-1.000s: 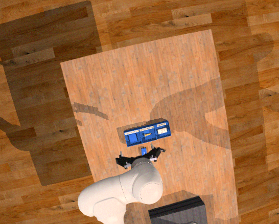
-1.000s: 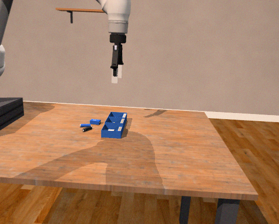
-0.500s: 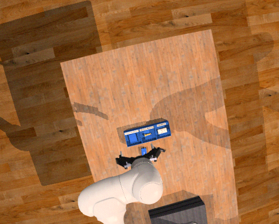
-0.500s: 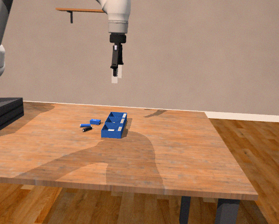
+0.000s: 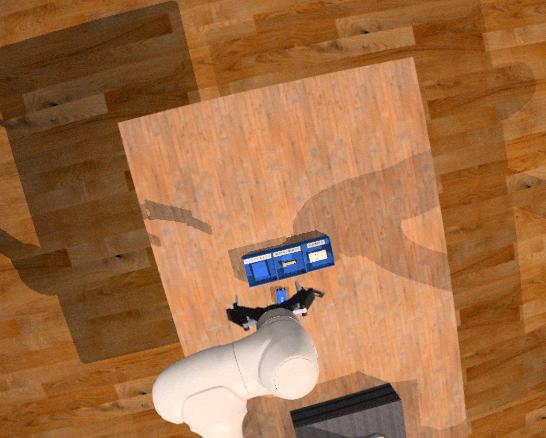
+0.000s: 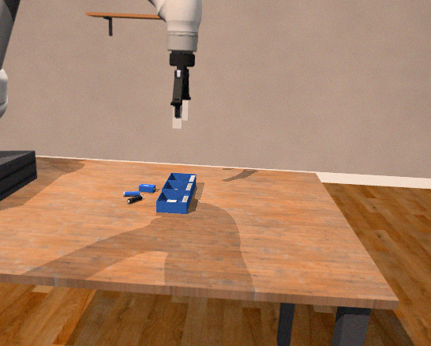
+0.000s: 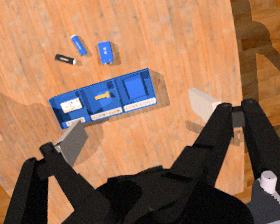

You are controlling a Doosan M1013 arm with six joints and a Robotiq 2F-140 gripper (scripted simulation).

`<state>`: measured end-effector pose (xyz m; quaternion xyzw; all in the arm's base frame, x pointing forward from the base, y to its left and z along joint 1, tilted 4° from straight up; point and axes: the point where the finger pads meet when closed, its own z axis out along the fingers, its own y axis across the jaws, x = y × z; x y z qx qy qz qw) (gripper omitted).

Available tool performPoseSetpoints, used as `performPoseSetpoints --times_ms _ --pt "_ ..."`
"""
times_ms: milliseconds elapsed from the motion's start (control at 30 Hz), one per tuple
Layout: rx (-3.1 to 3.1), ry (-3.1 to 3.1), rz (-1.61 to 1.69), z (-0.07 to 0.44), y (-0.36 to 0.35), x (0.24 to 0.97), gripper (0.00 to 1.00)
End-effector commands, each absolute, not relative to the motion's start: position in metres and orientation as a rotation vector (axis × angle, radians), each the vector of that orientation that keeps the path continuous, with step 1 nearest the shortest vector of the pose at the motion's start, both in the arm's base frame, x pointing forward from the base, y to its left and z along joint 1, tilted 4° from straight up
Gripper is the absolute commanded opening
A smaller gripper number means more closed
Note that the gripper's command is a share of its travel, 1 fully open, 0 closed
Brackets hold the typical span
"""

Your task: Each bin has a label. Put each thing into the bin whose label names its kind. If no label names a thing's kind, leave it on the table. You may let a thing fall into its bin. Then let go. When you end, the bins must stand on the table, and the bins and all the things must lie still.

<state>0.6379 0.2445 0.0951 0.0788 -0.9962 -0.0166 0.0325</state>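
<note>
A row of three blue bins [image 5: 289, 260] with labels stands on the table; it also shows in the side view [image 6: 177, 193] and the wrist view [image 7: 103, 97]. One end bin holds a white thing [image 7: 70, 105], the middle bin holds a yellow thing [image 7: 103, 96], and the other end bin [image 7: 134, 87] holds a flat blue thing. Beside the bins lie a blue box [image 7: 106, 52], a blue cylinder [image 7: 78, 45] and a black cylinder [image 7: 64, 58]. My gripper [image 6: 179, 118] hangs high above the table, over the bins. It is open and empty. I cannot read the labels.
A dark flat box [image 6: 16, 170] sits at the table's edge near my base. A small shelf [image 6: 122, 16] hangs on the wall behind. My arm hides part of the table in the top view.
</note>
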Motion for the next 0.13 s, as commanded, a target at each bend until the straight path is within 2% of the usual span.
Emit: performPoseSetpoints --times_ms 0,100 --pt "0.243 -3.067 -0.051 0.0953 0.2445 0.6379 1.00" --pt "0.243 -3.067 -0.051 0.0953 0.2445 0.6379 1.00"
